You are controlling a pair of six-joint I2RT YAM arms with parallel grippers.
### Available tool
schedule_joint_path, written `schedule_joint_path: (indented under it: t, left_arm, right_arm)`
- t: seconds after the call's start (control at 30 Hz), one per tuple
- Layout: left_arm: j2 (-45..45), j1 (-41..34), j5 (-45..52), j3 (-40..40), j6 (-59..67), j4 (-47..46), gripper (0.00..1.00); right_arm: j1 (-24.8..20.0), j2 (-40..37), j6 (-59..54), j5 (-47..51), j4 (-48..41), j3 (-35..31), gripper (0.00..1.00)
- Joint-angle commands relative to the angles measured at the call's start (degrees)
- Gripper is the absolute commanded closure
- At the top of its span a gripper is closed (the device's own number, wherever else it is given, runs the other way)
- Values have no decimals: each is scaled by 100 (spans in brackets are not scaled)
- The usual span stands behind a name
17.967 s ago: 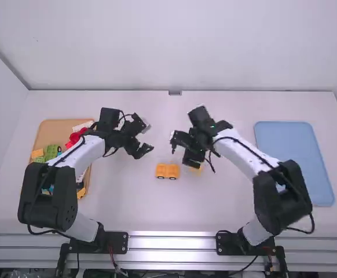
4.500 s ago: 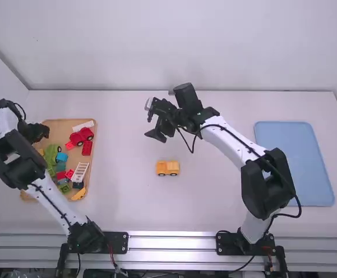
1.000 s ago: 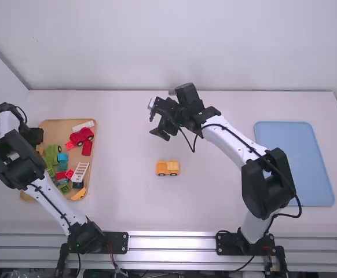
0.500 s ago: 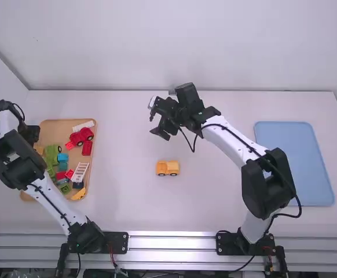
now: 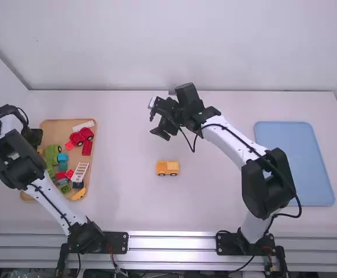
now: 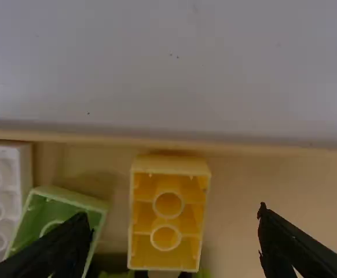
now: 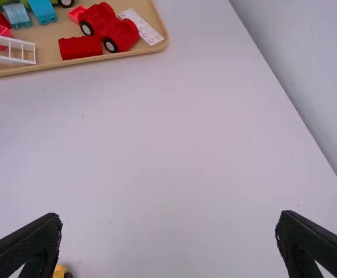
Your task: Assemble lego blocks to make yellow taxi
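A small yellow plastic vehicle with dark wheels (image 5: 168,168) stands upright on the white table (image 5: 209,197), just below the centre of the frame. At the left of the frame, the left gripper (image 5: 34,138) is over the far-left edge of a shallow tan tray (image 5: 55,128). Its black fingers are spread wide on either side of a rectangular yellow plastic brick (image 6: 168,219), which lies hollow side up in the tray, with a gap on both sides, so nothing is gripped. A hollow green brick (image 6: 47,217) lies near it, between it and a white studded piece (image 6: 0,197). The right gripper (image 5: 155,123) hangs above the vehicle, a little above the frame's centre, spread wide and empty. The tray also holds a red toy car (image 5: 81,136), a red brick (image 5: 87,148), a white ladder (image 5: 80,172) and, towards its lower end, a curved yellow piece (image 5: 79,194). A flat blue tray (image 5: 294,162) lies at the right of the frame.
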Motion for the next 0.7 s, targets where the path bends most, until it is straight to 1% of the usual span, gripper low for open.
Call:
schedule_joint_path:
  t: [0.0,0.07,0.13,0.23,0.3,0.33,0.37,0.4,0.53,0.67]
  left_arm:
    - [-131,50,186,-107,299,48,26]
    - [-136,83,505,-96,568,94,25]
    - [-136,138,691,-11,608,-52,25]
    - [-136,181,584,168,476,-398,24]
    - [-138,181,446,334,391,-704,20]
    - [-138,179,378,424,391,-826,15]
    - [-138,179,358,490,391,-903,12]
    - [-138,179,363,586,393,-1001,11]
    - [-138,177,372,872,400,-1163,11]
    - [-138,175,350,909,400,-1182,11]
  right_arm:
    - [-4,-153,24,-11,-7,153,1]
    - [-4,-153,24,-11,-9,153,1]
    - [-4,-151,22,-7,4,153,1]
    - [11,-153,22,-7,13,153,1]
    - [-15,-151,24,-9,13,153,1]
    - [-15,-153,20,-4,15,153,1]
    - [-15,-153,22,-4,15,153,1]
    - [-15,-151,24,-9,20,153,1]
    - [-11,-151,20,-9,37,153,1]
    - [-11,-146,22,-9,26,153,1]
